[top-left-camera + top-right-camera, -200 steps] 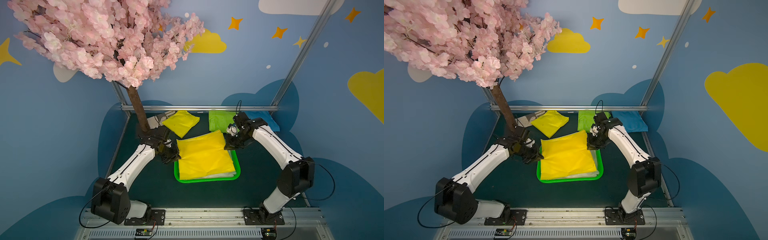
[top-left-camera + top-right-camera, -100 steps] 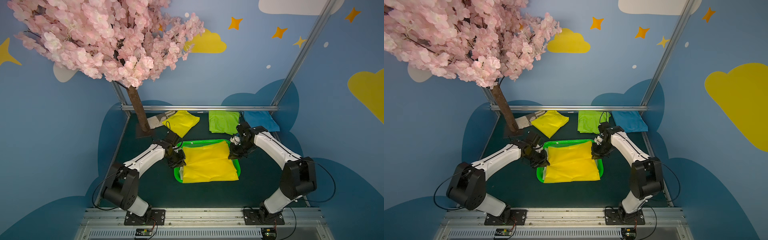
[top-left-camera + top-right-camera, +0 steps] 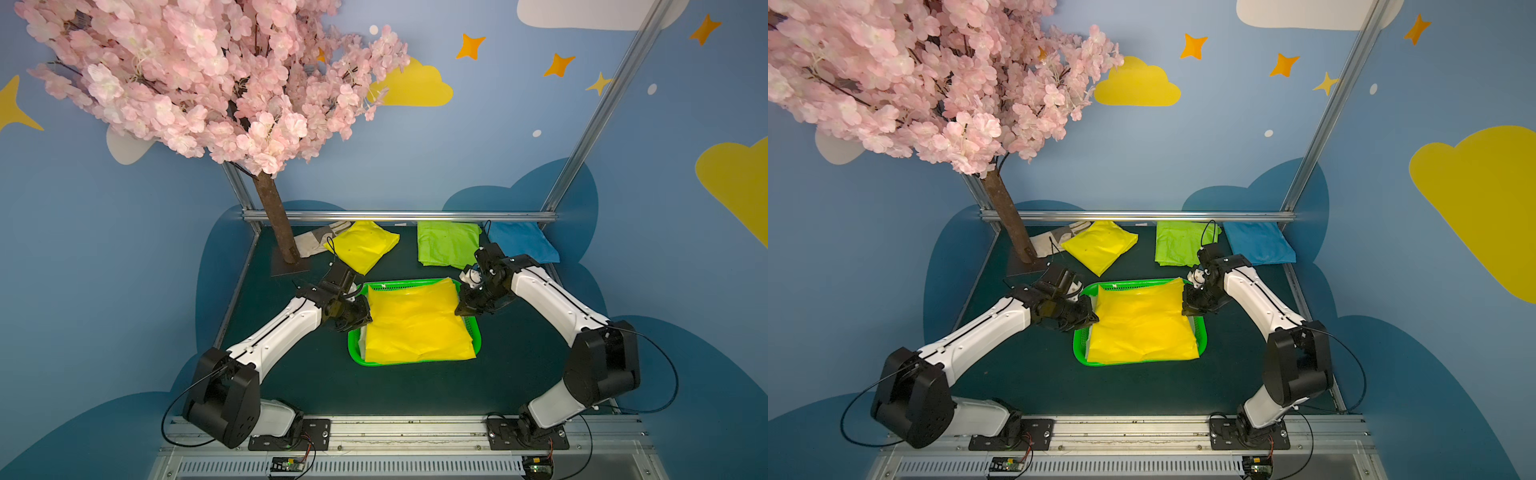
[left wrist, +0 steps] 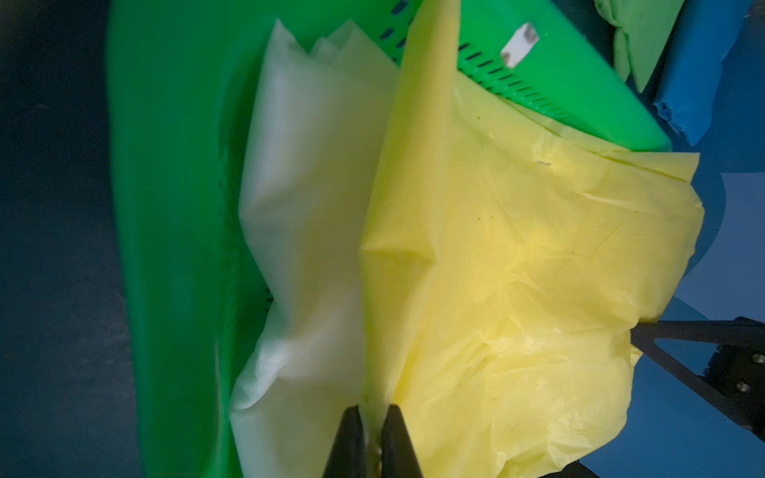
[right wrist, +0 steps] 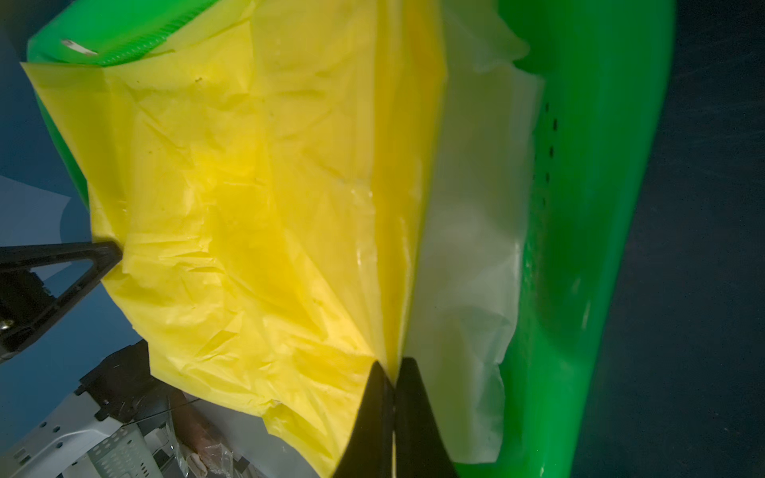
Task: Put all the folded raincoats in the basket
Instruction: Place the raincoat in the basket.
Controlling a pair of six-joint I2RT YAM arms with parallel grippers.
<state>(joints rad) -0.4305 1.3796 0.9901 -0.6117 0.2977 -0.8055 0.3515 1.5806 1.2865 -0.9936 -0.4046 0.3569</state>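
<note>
The yellow raincoat [image 3: 417, 324] is thin, shiny plastic. It is folded into a flat square with many small wrinkles. It lies spread over the basket [image 3: 354, 355] and covers most of it. One near corner sticks out past the rim. The basket is hard, bright green plastic with round corners and little slots in its walls.

The left hand [image 4: 374, 438] is clenched on one side edge of the yellow raincoat. Its thin black fingers [image 4: 350, 447] pinch the plastic between them. The right hand [image 5: 393, 409] is clenched on the other side edge in the same way.

Under the yellow raincoat lies a whitish plastic sheet [image 4: 298, 198], milky and soft-looking. Only its edges peek out. The bottom of the basket is hidden too. In both wrist views the green rim is blurry.

At the back of the dark tabletop [image 3: 415, 390] lie a folded yellow bundle [image 3: 363, 245], a light green bundle [image 3: 446, 247] and a blue bundle [image 3: 521, 245]. A pale thing [image 3: 316, 243] beside the rough brown tree trunk [image 3: 274, 220] is partly hidden, and I cannot tell what it is.
</note>
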